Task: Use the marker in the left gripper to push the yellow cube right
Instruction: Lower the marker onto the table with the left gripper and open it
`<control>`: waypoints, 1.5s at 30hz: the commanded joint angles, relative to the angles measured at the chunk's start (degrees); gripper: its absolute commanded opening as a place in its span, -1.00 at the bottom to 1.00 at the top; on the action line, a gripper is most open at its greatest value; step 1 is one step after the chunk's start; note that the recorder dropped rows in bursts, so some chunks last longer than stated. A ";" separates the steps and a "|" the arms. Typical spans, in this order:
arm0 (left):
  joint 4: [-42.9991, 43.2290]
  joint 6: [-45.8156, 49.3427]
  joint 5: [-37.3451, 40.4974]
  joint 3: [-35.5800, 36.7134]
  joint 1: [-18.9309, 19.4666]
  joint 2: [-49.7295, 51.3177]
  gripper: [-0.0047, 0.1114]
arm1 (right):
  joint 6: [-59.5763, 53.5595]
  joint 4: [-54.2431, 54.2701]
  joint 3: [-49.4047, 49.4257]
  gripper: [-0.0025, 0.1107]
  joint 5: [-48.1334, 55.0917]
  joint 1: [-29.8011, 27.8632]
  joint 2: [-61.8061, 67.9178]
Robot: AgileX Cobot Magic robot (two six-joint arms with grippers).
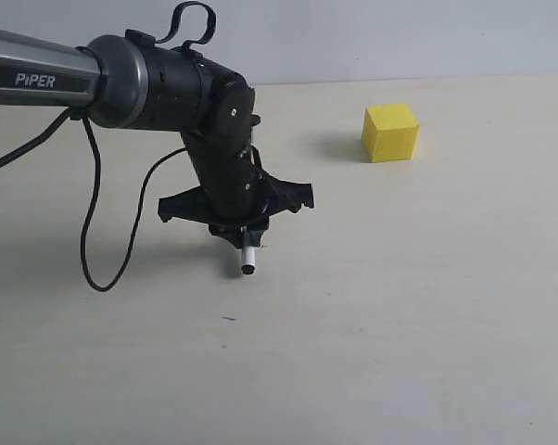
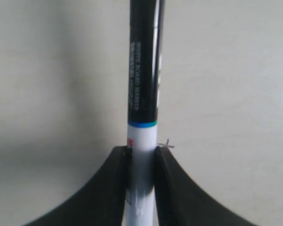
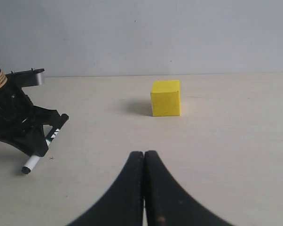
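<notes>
The yellow cube rests on the pale table, far right and a little behind my left gripper, well apart from it. That black gripper is shut on the marker, whose white end pokes down below the fingers, just above the table. In the left wrist view both fingers clamp the white barrel of the marker at the left gripper. My right gripper is shut on nothing; it faces the cube, with the marker off to one side. The right gripper does not show in the exterior view.
The dark grey PIPER arm comes in from the left, and a black cable loops down to the table beside it. The table meets a plain grey wall at the back.
</notes>
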 commanded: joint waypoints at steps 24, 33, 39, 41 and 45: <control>-0.15 0.18 0.39 -0.39 0.10 1.12 -0.92 | -0.14 -0.03 0.25 -0.96 -0.39 0.07 -0.30; -0.15 0.00 0.61 -0.39 0.10 1.92 -0.92 | -0.14 -0.03 0.25 -0.96 -0.39 0.07 -0.30; -0.15 0.00 0.77 -0.39 0.10 1.90 -0.92 | -0.14 -0.03 0.25 -0.96 -0.39 0.07 -0.30; -0.15 0.00 0.87 -0.39 0.10 1.90 -0.92 | -0.14 -0.03 0.25 -0.96 -0.39 0.07 -0.30; -0.15 0.00 0.99 -0.39 0.10 1.90 -0.81 | -0.14 -0.03 0.25 -0.96 -0.39 0.07 -0.30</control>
